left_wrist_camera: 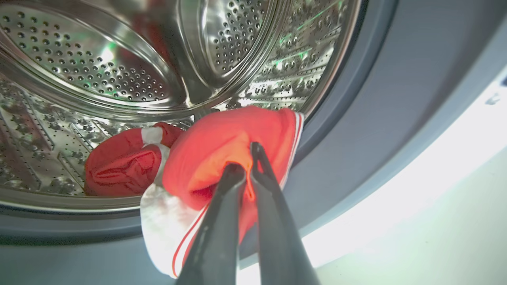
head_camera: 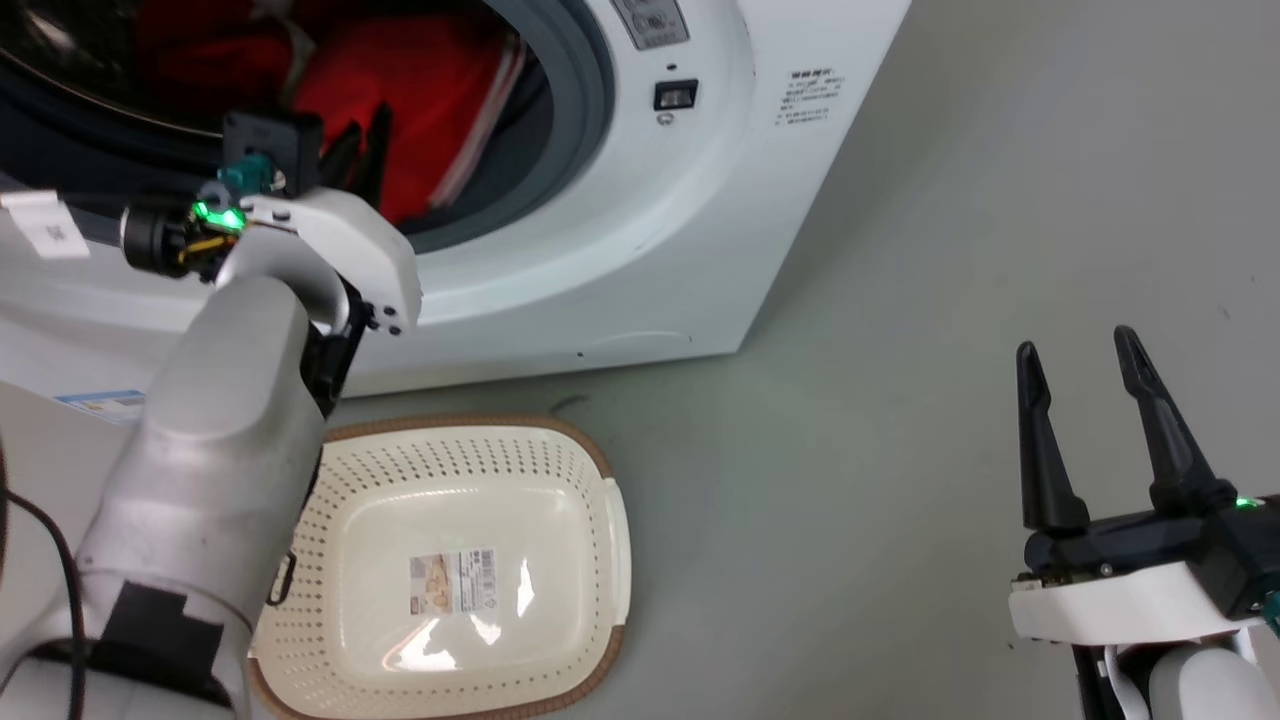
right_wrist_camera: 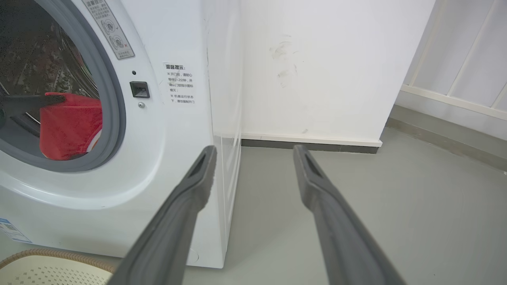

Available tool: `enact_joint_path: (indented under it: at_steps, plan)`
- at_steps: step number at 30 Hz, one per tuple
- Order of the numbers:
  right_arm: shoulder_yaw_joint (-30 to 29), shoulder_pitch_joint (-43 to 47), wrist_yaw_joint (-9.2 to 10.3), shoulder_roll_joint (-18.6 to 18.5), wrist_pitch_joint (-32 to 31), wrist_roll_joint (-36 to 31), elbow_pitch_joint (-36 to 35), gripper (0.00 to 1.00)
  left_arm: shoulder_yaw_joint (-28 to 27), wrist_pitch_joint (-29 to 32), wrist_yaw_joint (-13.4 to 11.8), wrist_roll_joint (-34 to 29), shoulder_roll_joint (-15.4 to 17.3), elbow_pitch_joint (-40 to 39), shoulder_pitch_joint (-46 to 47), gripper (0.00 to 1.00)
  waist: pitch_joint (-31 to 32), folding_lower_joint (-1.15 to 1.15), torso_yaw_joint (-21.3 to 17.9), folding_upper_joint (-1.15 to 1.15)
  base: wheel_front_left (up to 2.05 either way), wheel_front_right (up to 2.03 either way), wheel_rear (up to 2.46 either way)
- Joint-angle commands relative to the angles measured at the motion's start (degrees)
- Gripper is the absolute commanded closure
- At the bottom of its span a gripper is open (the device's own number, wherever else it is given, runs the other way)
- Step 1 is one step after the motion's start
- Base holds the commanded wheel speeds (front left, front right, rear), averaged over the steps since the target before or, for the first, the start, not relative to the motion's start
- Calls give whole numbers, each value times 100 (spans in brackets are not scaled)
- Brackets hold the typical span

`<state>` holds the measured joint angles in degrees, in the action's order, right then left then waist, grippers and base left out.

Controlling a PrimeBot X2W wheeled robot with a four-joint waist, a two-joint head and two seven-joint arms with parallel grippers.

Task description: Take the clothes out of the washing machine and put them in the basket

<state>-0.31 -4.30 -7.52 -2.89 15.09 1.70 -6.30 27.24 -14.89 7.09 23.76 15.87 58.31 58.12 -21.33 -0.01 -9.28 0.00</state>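
Note:
The red clothes (head_camera: 400, 100) lie at the mouth of the white washing machine (head_camera: 660, 250), draped over its grey rubber rim. In the left wrist view my left gripper (left_wrist_camera: 247, 160) is shut on a fold of the red clothes (left_wrist_camera: 222, 146), whose white striped cuff hangs below. In the head view my left gripper (head_camera: 362, 135) reaches into the porthole. The cream basket (head_camera: 590, 460) sits on the floor just in front of the machine, nothing inside but a label. My right gripper (head_camera: 1078, 345) hangs open over bare floor at the lower right, holding nothing.
The grey floor stretches to the right of the machine. In the right wrist view a white wall (right_wrist_camera: 324, 67) with a dark skirting stands behind the machine, and a pale railing (right_wrist_camera: 459, 95) runs at the far right. My left forearm (head_camera: 220, 440) overlaps the basket's left side.

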Motion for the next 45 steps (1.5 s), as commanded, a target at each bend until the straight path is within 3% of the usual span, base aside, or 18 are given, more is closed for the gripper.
enact_joint_path:
  at_steps: [1,9,10,12,29,37,45]
  plan:
    - [-5,68,5,3,12,3,13,0,-37,-35,-22,22,11,-105,-102,100,266,1,171,0,0,0,0]
    - [33,394,5,4,12,-94,49,0,-255,-38,-295,-104,227,-1783,-1330,100,896,1,382,0,0,0,0]
    - [50,519,5,4,11,-123,56,0,-303,-38,-379,-101,332,-2376,-1759,100,1107,1,435,0,0,0,0]
    - [45,591,5,4,12,-129,55,0,-322,-38,-449,-77,390,-2776,-1992,100,1229,1,476,0,0,0,0]
    - [107,1062,6,4,12,-144,56,0,-504,711,-1201,-191,1156,-6118,-3253,100,1919,1,601,0,0,0,0]
    - [105,1138,5,4,12,-97,7,0,-618,1023,-1477,-248,1417,-7104,-3622,100,1969,1,597,0,0,0,0]
    - [117,1024,5,4,11,-123,-19,0,-573,1147,-1577,-227,1517,-7413,-3951,100,1851,1,596,0,0,0,0]
